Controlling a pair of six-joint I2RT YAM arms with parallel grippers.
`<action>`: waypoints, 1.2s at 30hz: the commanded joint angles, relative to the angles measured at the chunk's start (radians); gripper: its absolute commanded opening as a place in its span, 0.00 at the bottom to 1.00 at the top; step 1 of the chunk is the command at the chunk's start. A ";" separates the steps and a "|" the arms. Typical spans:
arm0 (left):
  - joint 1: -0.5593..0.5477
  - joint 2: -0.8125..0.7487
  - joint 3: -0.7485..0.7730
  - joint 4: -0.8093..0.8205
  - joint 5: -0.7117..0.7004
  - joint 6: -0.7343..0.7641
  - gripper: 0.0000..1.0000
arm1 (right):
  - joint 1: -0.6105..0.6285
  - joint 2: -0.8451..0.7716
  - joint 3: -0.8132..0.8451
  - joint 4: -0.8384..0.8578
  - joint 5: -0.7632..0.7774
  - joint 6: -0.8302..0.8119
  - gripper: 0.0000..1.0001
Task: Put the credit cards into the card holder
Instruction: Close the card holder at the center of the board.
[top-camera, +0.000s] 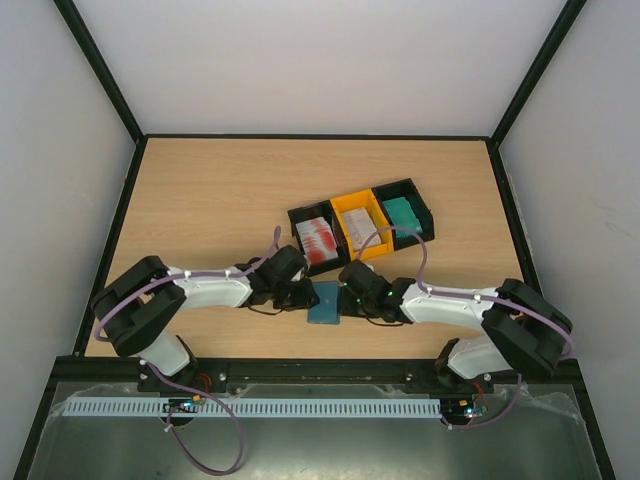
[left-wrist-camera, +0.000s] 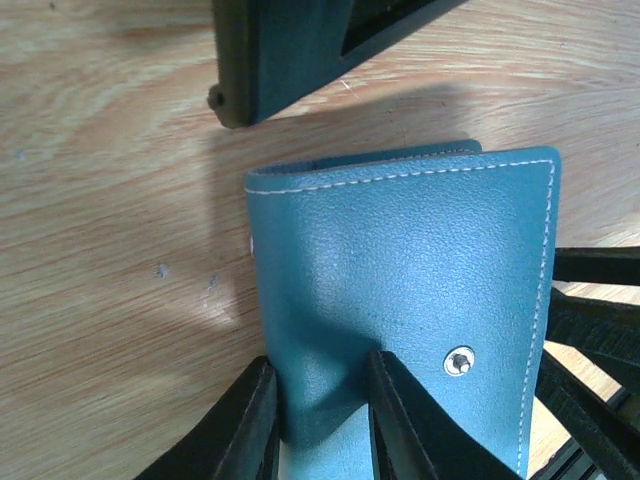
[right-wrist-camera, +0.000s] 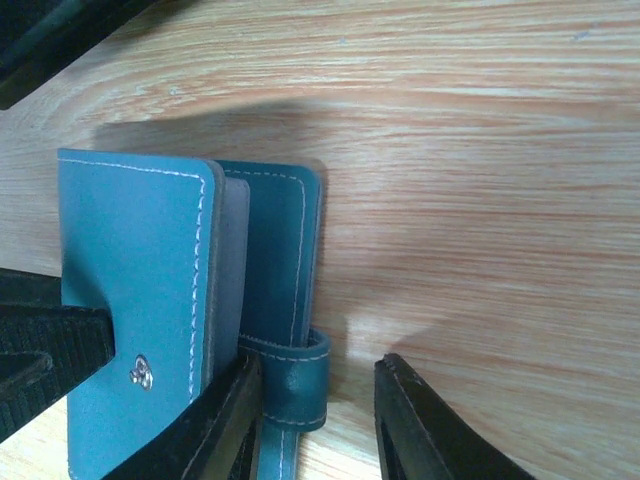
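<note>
On either side of the card holder (top-camera: 325, 303) the two arms meet low over the worktop (top-camera: 200, 200). Each has its elbow folded outward, away from the holder, and its white forearm stretched inward, so the wrists face each other across it. The holder lies flat on the wood, long side running away from the arm bases.

The left gripper (left-wrist-camera: 320, 365) comes in from the holder's left. Its fingers are drawn narrow and pinch the near left edge of the blue-teal cover — the leather fills the gap between them and creases slightly there. A silver snap stud (left-wrist-camera: 459, 361) sits on the cover just right of the inner finger.

The right gripper (right-wrist-camera: 318, 362) comes in from the holder's right with its jaws moderately apart. They straddle the clasp tab (right-wrist-camera: 295, 385), which loops off the holder's near right edge. One finger lies against the holder beside the tab, while bare wood shows between the tab and the other finger, so nothing is clamped. From this wrist the cover stands a little parted from the back leaf, with a grey inner edge between them.

Beyond the holder, slightly to its right, three bins stand in a slanted row — a black bin (top-camera: 308, 211) holding the red-and-white cards (top-camera: 318, 242), a yellow bin (top-camera: 345, 203) with the whitish cards (top-camera: 360, 228), and a second black bin (top-camera: 425, 215) with the green-teal cards (top-camera: 403, 212). All the cards visible are in the bins, apart from the holder.
</note>
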 joint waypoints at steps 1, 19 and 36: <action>-0.025 0.065 0.000 -0.067 -0.055 0.030 0.22 | 0.004 0.062 0.031 0.040 -0.032 -0.031 0.31; -0.049 0.149 -0.008 -0.232 -0.240 0.090 0.16 | 0.041 0.139 0.182 -0.405 0.383 -0.068 0.14; -0.049 0.149 -0.020 -0.166 -0.180 0.096 0.16 | 0.039 0.010 0.134 -0.195 0.133 -0.091 0.27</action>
